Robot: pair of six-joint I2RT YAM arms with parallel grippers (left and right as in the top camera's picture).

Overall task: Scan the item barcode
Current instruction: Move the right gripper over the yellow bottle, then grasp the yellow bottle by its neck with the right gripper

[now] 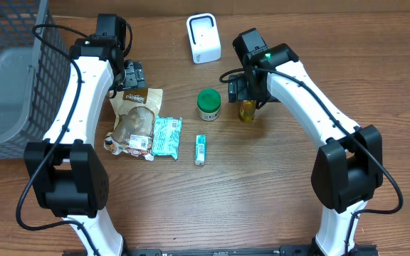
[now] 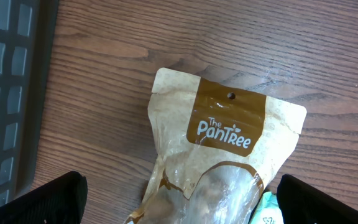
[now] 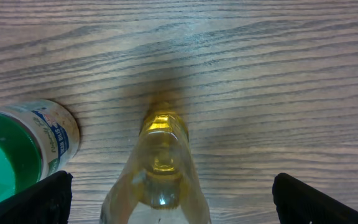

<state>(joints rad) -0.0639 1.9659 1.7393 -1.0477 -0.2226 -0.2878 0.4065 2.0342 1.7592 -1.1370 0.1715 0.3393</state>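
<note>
Pre-grasp, I judge; left claw (image 1: 134, 74) over pouch (image 2: 222, 155), right claw (image 3: 173, 199) over bottle (image 3: 161, 155), both wide open, empty; next you close on bottle, carry to scanner (image 1: 203, 39) at 12 o'clock.

I see a brown wooden table (image 1: 276, 192) with dark, streaky grain. The tan paper pouch (image 2: 229, 143) carries a darker brown band with white lettering. The flat foil packet (image 1: 167, 135) is mint green with white print. The small tube (image 1: 201, 150) is green and white. The round jar (image 1: 208, 104) has a bright green lid and a white label with blue print. The slim plastic bottle (image 3: 160, 168) is translucent yellow. The boxy scanner (image 1: 203, 38) is white, and the mesh basket (image 1: 13, 43) is dark grey.
</note>
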